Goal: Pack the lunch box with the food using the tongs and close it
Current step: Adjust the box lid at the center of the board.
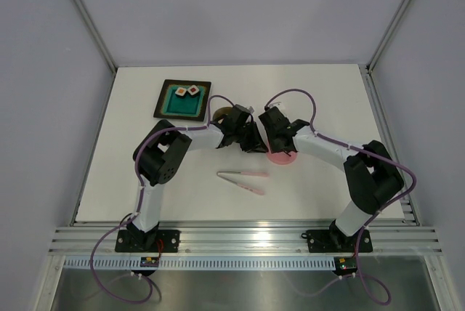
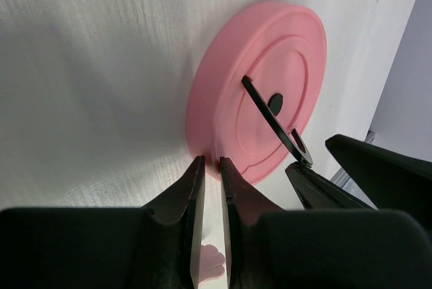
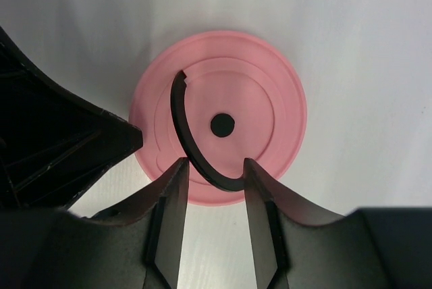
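left hand (image 2: pixel 210 162) nearly shut at lid (image 2: pixel 229 100) rim, hold unclear | right hand (image 3: pixel 214 165) half-open astride handle (image 3: pixel 178 119)

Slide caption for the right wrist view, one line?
Right gripper, jaws open, brackets the curved black handle of the pink lid on the table; left gripper alongside.

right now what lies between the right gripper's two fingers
The lower end of the curved black handle on the round pink lid lies there, shown in the right wrist view.
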You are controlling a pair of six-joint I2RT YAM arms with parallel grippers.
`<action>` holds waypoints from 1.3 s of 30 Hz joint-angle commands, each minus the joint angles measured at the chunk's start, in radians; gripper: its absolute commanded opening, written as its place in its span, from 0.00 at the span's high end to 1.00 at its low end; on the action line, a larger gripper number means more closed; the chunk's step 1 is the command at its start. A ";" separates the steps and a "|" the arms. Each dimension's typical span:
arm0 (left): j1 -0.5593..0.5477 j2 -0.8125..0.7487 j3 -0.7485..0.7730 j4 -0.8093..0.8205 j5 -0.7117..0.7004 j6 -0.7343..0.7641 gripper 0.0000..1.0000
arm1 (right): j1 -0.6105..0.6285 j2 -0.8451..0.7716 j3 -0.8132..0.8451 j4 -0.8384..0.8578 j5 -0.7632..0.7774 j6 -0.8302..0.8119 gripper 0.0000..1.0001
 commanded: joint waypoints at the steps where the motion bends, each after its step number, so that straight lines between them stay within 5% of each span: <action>1: 0.005 0.012 -0.009 -0.034 -0.010 0.021 0.84 | -0.020 0.010 0.049 0.013 -0.026 -0.043 0.54; 7: 0.007 0.017 -0.005 -0.037 -0.002 0.029 0.84 | -0.035 0.029 0.054 0.027 -0.063 -0.069 0.57; 14: 0.010 0.019 -0.003 -0.056 -0.002 0.047 0.84 | -0.066 0.034 0.054 0.038 -0.079 -0.070 0.72; 26: 0.016 0.011 -0.005 -0.051 0.016 0.054 0.83 | -0.090 0.058 0.060 0.030 -0.106 -0.066 0.71; 32: 0.015 -0.018 0.006 -0.080 0.016 0.093 0.75 | -0.092 0.064 0.066 0.029 -0.111 -0.063 0.79; 37: 0.016 -0.060 0.023 -0.114 0.004 0.138 0.71 | -0.092 0.052 0.066 0.029 -0.105 -0.049 0.99; 39: 0.015 -0.080 0.026 -0.128 0.004 0.149 0.71 | -0.093 0.050 0.065 0.027 -0.105 -0.046 1.00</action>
